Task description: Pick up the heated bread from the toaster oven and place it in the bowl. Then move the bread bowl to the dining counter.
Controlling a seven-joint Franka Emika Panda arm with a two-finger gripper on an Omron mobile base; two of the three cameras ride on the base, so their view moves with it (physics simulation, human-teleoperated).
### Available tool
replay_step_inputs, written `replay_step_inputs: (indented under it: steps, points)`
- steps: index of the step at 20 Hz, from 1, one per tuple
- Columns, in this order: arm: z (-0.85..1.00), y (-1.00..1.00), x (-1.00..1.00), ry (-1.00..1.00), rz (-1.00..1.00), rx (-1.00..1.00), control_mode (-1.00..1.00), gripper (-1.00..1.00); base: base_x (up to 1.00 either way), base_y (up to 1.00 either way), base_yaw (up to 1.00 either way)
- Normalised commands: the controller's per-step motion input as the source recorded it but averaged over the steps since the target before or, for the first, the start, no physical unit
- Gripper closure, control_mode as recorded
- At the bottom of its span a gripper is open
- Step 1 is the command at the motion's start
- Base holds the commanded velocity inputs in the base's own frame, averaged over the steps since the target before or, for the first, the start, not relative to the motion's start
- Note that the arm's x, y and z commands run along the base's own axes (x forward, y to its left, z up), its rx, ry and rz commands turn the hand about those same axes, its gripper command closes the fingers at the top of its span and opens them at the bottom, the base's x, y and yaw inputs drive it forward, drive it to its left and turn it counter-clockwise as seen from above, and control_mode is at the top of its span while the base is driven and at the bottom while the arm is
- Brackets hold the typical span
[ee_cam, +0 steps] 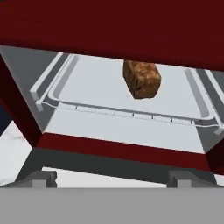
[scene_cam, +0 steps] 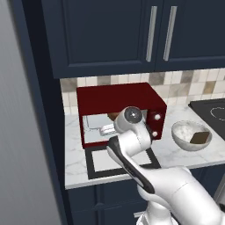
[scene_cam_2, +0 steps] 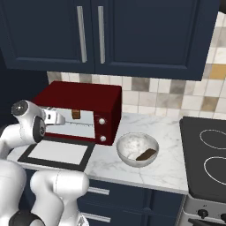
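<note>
Hovering at the mouth of the dark red boxy toaster oven [scene_cam_2: 79, 110], the end effector [ee_cam: 112, 178] has its two dark tips spread wide, pinching nothing. Ahead, the small orange-brown crusty lump of heated bread [ee_cam: 141, 78] sits toward the back of the grey metal tray [ee_cam: 87, 87], bare tray all around it. The black-framed glass door [scene_cam_2: 55, 152] lies flat on the white marble tabletop [scene_cam_2: 163, 128]. The pale round bowl [scene_cam_2: 126, 148], just beside the oven, holds a dark brown flat piece [scene_cam_2: 146, 154].

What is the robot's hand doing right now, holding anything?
Hand: open, holding nothing, facing the small orange-brown crusty bread on the grey metal tray.
</note>
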Motion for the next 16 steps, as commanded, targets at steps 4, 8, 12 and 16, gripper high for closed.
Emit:
replay_step_inputs:
  steps: [4,8,12,16]
  points:
    - [-0.14,0.00,0.33,-0.08,-0.03,0.04,-1.00,-1.00,0.00,0.00,0.00]
    - [0.00,0.00,0.28,-0.06,-0.08,0.12,-1.00,-1.00,0.00,0.00,0.00]
    - [0.00,0.00,0.20,-0.04,-0.10,0.16,-1.00,-1.00,0.00,0.00,0.00]
    - [-0.03,0.00,0.34,0.00,-0.08,0.03,-1.00,-1.00,0.00,0.00,0.00]
